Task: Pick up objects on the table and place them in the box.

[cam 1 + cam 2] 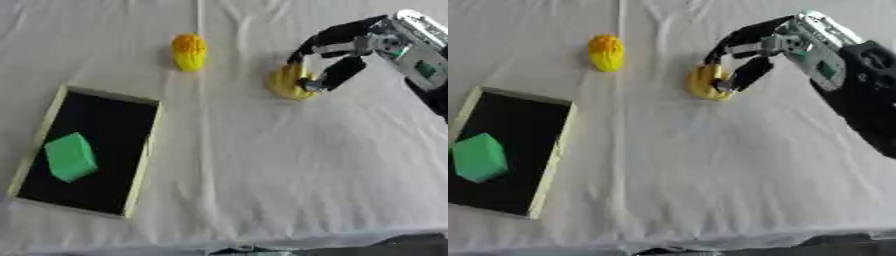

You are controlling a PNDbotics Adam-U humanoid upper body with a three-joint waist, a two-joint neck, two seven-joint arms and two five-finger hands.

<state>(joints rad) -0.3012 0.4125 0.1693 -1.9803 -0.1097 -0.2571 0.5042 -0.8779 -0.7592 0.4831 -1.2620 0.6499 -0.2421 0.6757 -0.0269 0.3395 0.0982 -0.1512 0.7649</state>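
The right hand (328, 67) is curling its fingers (302, 52) around a yellow rounded object (287, 82) that is sitting on the white-clothed counter (262, 165). Only its right side is lying between fingers and thumb, so it risks rolling out during the lift. The box (144, 155), already holding a green block (70, 156), is waiting well apart to the left, with a rounded yellow object with an orange top beyond it.
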